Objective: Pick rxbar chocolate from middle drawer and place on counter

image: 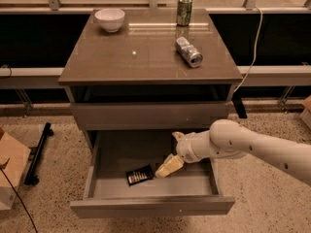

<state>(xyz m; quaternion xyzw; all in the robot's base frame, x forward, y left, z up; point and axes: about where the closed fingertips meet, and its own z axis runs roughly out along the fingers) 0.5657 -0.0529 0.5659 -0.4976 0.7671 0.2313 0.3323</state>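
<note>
The rxbar chocolate (139, 174), a small black wrapper, lies flat on the floor of the open middle drawer (121, 152), near its front and left of centre. My gripper (171, 152) reaches into the drawer from the right and is open and empty. Its lower cream fingertip (166, 167) sits just right of the bar, very close to it; I cannot tell if it touches. The counter (141, 57) is the glossy top slab above.
On the counter stand a white bowl (110, 19) at the back left and a green can (184, 9) at the back, and a silver can (189, 52) lies on its side at the right. A cardboard box (9, 174) and a black stand (39, 152) sit on the floor at left.
</note>
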